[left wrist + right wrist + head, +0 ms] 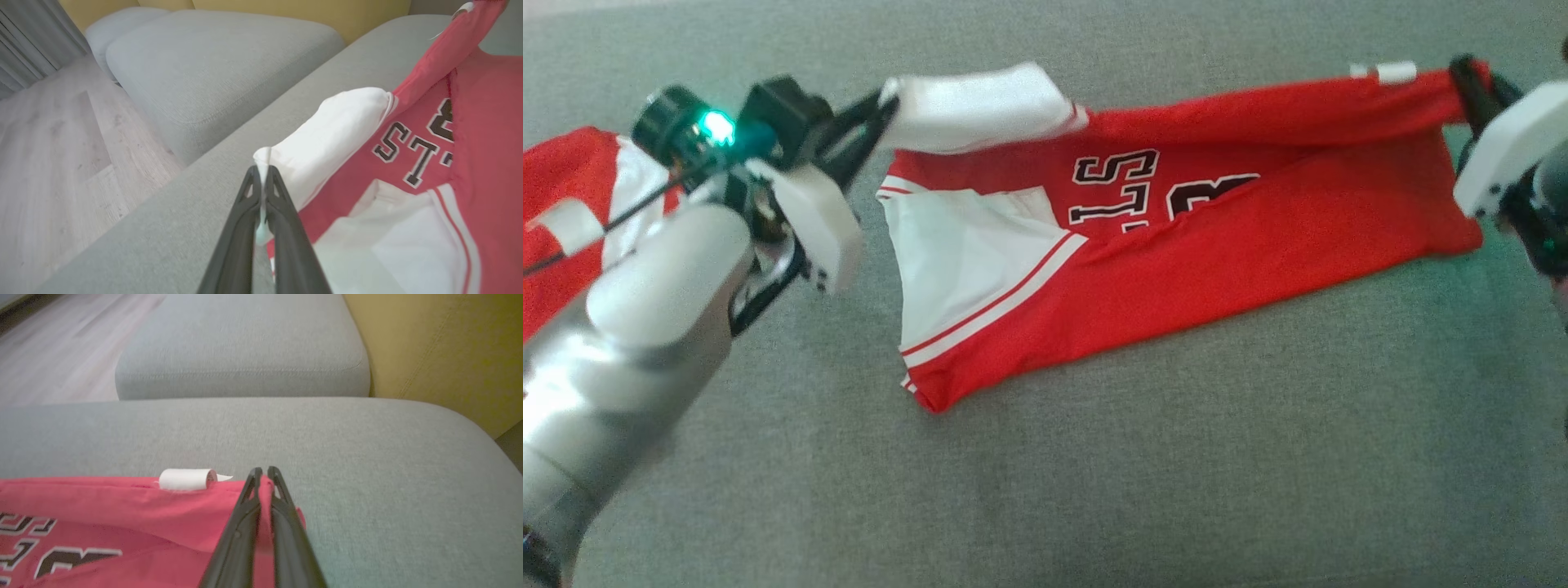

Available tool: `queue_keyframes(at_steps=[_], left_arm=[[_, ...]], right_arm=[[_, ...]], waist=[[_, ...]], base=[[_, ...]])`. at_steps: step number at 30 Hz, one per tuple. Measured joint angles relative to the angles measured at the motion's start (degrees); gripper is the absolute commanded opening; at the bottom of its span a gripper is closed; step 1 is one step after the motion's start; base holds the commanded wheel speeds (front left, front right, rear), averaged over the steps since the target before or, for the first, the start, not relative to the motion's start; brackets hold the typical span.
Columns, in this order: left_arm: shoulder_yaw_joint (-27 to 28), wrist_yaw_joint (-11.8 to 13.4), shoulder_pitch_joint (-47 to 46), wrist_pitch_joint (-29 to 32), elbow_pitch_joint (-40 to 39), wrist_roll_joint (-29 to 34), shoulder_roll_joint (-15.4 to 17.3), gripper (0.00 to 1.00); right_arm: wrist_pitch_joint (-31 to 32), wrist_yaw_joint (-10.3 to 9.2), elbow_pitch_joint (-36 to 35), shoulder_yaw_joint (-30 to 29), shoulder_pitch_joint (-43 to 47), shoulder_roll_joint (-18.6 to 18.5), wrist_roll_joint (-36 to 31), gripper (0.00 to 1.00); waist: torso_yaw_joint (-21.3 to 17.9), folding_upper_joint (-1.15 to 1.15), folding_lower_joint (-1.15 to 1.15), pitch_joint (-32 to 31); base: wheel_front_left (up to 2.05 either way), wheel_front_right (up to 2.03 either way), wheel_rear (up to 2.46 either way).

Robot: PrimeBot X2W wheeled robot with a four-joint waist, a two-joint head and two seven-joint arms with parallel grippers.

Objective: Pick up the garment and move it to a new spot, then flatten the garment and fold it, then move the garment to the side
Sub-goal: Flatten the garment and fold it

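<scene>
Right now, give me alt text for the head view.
A red and white jersey is stretched over a grey cushion, the left tool pinching its white sleeve and the right tool pinching its red edge.

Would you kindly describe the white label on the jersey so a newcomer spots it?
On the grey fabric sofa cushion lies a red and white lettered jersey. Along its far red edge, beside the right gripper, sits a small white label. It is curled into a roll, unlike the broad white sleeves.
</scene>
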Motion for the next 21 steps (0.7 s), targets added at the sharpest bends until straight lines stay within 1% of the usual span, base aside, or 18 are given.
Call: queue_keyframes(at_steps=[3, 7, 8, 9, 13, 18, 21], left_arm=[[-1.5, 0.0, 2.2, 2.8, -4.6, -1.3, 1.9, 0.00], [-4.0, -0.5, 6.1, 8.4, -12.0, -4.4, 4.5, 0.00], [-4.8, -0.5, 7.0, 9.6, -13.8, -4.8, 5.4, 0.00], [-5.7, -0.5, 8.3, 11.9, -16.9, -5.7, 7.4, 0.00], [-6.9, -0.5, 9.2, 15.7, -22.7, -7.8, 10.6, 0.00], [-7.3, -0.5, 9.5, 18.4, -27.1, -8.8, 12.6, 0.00], [-7.6, -0.5, 10.5, 20.2, -28.8, -9.9, 13.1, 0.00]], right_arm=[[1.7, 0.00, -0.7, 2.5, 2.0, -2.0, 1.1, 0.00], [3.6, 0.00, -1.3, 5.8, 3.9, -5.0, 1.6, 0.00], [3.9, 0.00, -1.5, 6.5, 4.2, -5.5, 1.7, 0.00], [4.5, 0.00, -1.6, 8.0, 4.3, -6.3, 2.2, 0.00], [6.2, 0.00, -2.5, 10.0, 4.3, -7.4, 3.2, 0.00], [7.4, 0.00, -3.7, 12.9, 5.5, -8.8, 3.6, 0.00], [8.4, 0.00, -4.3, 14.3, 5.7, -9.4, 4.8, 0.00]], waist=[[0.4, 0.00, 0.00, -1.1], [1.0, 0.00, 0.00, -2.1], [1.1, 0.00, 0.00, -2.3], [1.1, 0.00, 0.00, -2.6], [1.1, 0.00, 0.00, -3.1], [0.9, 0.00, 0.00, -3.6], [0.7, 0.00, 0.01, -3.7]], base=[[0.00, 0.00, 0.00], [0.00, 0.00, 0.00], [0.00, 0.00, 0.00], [0.00, 0.00, 0.00], [0.00, 0.00, 0.00], [0.00, 0.00, 0.00], [0.00, 0.00, 0.00]])
